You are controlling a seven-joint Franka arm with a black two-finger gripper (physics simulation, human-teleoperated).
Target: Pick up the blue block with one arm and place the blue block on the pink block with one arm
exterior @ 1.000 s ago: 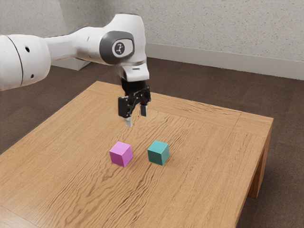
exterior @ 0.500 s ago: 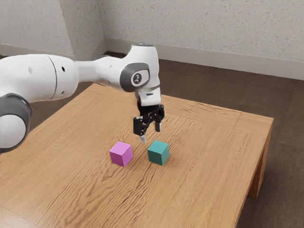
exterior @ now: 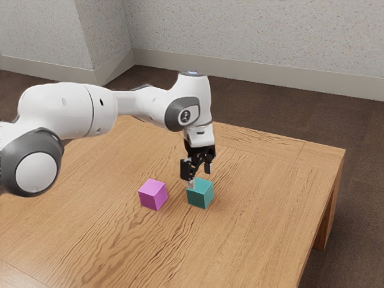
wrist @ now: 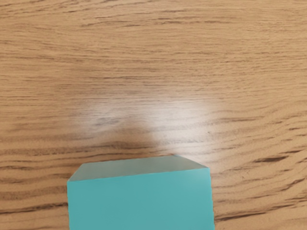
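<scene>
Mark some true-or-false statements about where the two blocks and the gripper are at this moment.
1. The teal block rests on the wooden table. True.
2. The teal block is stacked on the pink block. False: the two stand side by side on the table, with a gap between them.
3. The gripper hangs just over the teal block with its fingers open. True.
4. The pink block is on the exterior view's right of the teal block. False: it is on the exterior view's left of it.
5. The gripper is shut on the pink block. False: it is over the teal block and grips nothing.
</scene>
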